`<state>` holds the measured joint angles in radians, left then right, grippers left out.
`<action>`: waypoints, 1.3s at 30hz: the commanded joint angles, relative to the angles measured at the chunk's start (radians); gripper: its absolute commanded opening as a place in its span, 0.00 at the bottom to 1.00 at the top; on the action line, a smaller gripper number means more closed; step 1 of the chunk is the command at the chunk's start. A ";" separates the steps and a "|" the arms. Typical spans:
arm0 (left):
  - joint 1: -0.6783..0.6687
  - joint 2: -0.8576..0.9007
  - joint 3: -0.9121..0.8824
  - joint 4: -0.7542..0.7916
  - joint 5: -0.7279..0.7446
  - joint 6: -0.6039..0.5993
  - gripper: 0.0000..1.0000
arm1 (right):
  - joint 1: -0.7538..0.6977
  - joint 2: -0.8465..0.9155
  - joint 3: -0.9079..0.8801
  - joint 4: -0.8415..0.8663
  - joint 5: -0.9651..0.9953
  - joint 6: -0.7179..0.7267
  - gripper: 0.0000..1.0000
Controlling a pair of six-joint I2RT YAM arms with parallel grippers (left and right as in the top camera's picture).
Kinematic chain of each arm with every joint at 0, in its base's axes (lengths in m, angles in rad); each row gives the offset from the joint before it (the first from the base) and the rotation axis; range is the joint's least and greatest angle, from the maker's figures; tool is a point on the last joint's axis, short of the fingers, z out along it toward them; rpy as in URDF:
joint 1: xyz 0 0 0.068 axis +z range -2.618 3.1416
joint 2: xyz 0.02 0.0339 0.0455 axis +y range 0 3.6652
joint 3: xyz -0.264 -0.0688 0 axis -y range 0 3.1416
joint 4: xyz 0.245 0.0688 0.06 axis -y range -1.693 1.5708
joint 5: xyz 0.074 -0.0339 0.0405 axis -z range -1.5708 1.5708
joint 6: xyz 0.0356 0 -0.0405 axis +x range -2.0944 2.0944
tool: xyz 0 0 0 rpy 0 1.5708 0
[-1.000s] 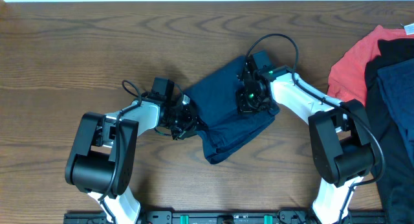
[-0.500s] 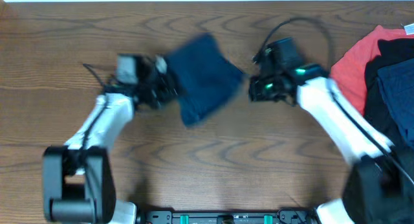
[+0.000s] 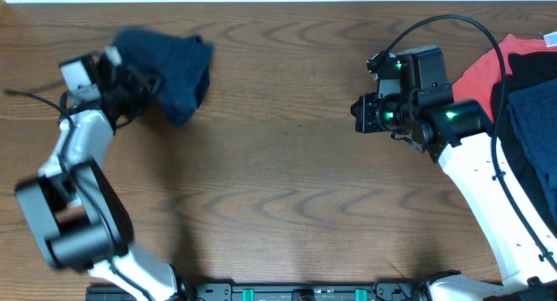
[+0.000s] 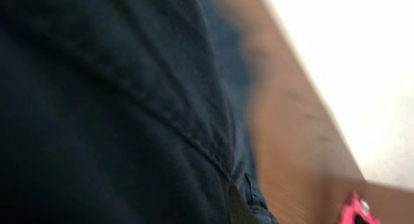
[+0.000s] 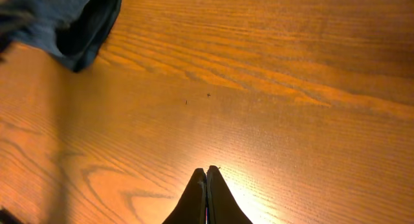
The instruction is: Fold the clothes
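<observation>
The navy shorts hang bunched at the far left of the table, near its back edge. My left gripper is shut on them, and its jaws are buried in the cloth. In the left wrist view the dark fabric fills the left part of the frame, with only one fingertip showing. My right gripper hovers over bare wood at the right, shut with nothing in it. In its wrist view the closed tips point at the table and the shorts lie far off at the top left.
A pile of other garments lies at the right edge: a coral-red shirt, a black garment and a blue cloth. The table's back edge runs close behind the shorts.
The left arm has swung the shorts from the table's middle to the far left back. The right gripper has come off the shorts and drawn back to the right.
</observation>
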<state>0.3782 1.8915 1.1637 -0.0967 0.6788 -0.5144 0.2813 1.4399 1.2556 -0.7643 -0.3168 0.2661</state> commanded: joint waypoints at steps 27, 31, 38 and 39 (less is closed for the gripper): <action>0.088 -0.378 0.000 -0.516 0.197 0.327 0.98 | -0.016 -0.034 0.005 -0.063 0.006 -0.051 0.06; 0.039 -0.658 0.000 -0.753 0.021 0.527 0.98 | -0.037 -0.108 0.013 -0.062 0.006 -0.082 0.15; -0.135 -1.089 0.000 -0.969 -0.251 0.572 0.98 | -0.054 -0.323 0.023 -0.058 0.006 -0.111 0.99; -0.151 -1.137 0.000 -0.985 -0.286 0.566 0.98 | -0.054 -0.349 0.023 -0.063 0.006 -0.111 0.99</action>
<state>0.2638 0.8497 1.1599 -1.0554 0.5686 0.0002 0.2367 1.1618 1.2587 -0.8211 -0.3138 0.1783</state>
